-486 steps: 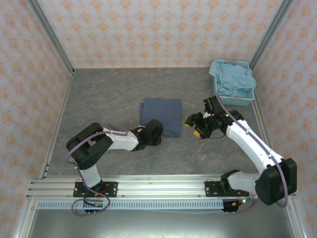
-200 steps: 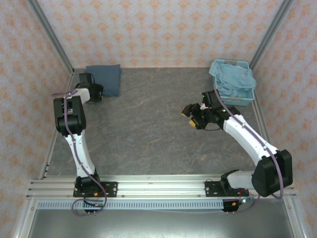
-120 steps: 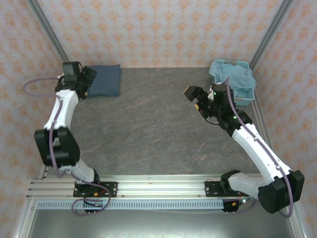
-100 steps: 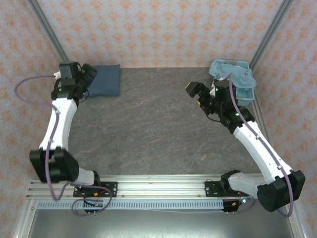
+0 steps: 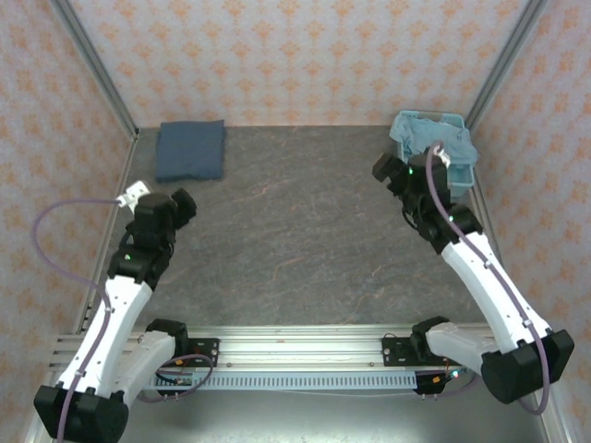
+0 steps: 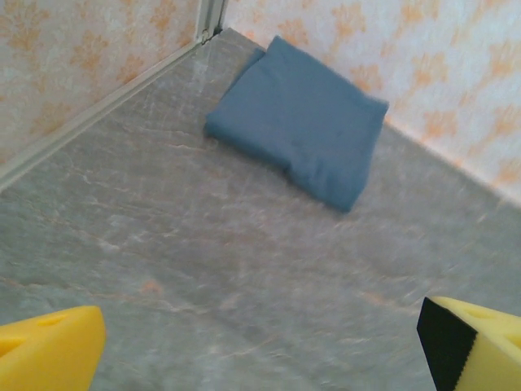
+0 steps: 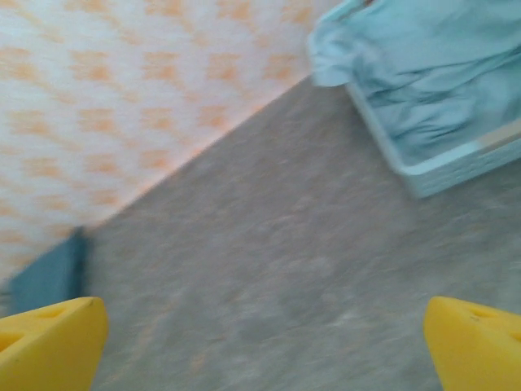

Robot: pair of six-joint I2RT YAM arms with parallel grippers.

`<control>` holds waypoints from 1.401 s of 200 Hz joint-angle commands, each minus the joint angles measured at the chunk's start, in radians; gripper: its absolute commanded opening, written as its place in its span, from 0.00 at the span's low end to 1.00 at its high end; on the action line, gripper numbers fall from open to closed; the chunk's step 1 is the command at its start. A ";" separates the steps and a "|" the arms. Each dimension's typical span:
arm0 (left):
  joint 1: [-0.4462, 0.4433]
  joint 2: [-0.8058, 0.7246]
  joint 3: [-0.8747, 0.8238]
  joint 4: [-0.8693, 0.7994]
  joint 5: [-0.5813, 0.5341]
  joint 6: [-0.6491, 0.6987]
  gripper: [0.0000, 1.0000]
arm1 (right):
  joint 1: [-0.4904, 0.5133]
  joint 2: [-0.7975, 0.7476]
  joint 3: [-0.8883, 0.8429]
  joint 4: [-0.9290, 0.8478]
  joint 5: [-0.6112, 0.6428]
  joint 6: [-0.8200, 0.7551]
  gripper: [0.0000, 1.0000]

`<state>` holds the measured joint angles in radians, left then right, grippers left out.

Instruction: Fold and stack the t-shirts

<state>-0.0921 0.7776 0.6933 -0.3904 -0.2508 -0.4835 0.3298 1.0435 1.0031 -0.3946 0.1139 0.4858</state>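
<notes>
The dark slate-blue t-shirt (image 5: 191, 149) lies folded in the far left corner of the table; it also appears in the left wrist view (image 6: 299, 120) and as a sliver in the right wrist view (image 7: 49, 277). My left gripper (image 5: 175, 205) hovers well clear of it, nearer the front, open with nothing between its yellow fingertips (image 6: 49, 354). The pale sky-blue t-shirt (image 5: 432, 146) lies crumpled in the basket (image 7: 423, 175) at the far right. My right gripper (image 5: 383, 171) hangs just left of that basket, open and empty, yellow fingertips (image 7: 476, 342) spread wide.
The light blue slatted basket (image 5: 459, 185) stands against the right wall. Patterned walls and metal posts close in the grey table (image 5: 286, 240) on three sides. The aluminium rail (image 5: 295, 351) with both arm bases runs along the near edge.
The left arm has drawn back from the folded dark shirt toward the front left, leaving it in the corner. The right gripper has swung closer to the basket.
</notes>
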 commanded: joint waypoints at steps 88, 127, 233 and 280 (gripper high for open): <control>0.062 0.301 -0.405 0.860 -0.010 0.355 1.00 | -0.213 0.160 -0.597 0.787 0.198 -0.434 0.99; 0.108 0.589 -0.261 0.997 0.080 0.377 1.00 | -0.265 0.327 -0.546 0.953 0.108 -0.461 0.99; 0.060 0.716 -0.294 1.180 0.092 0.446 1.00 | -0.293 0.482 -0.587 1.179 0.025 -0.505 0.99; 0.045 0.718 -0.283 1.162 0.073 0.465 1.00 | -0.291 0.476 -0.600 1.197 0.023 -0.506 0.99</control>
<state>-0.0311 1.4971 0.3862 0.7635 -0.1379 -0.0532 0.0338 1.5173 0.4038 0.7578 0.1371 -0.0059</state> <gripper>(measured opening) 0.999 0.993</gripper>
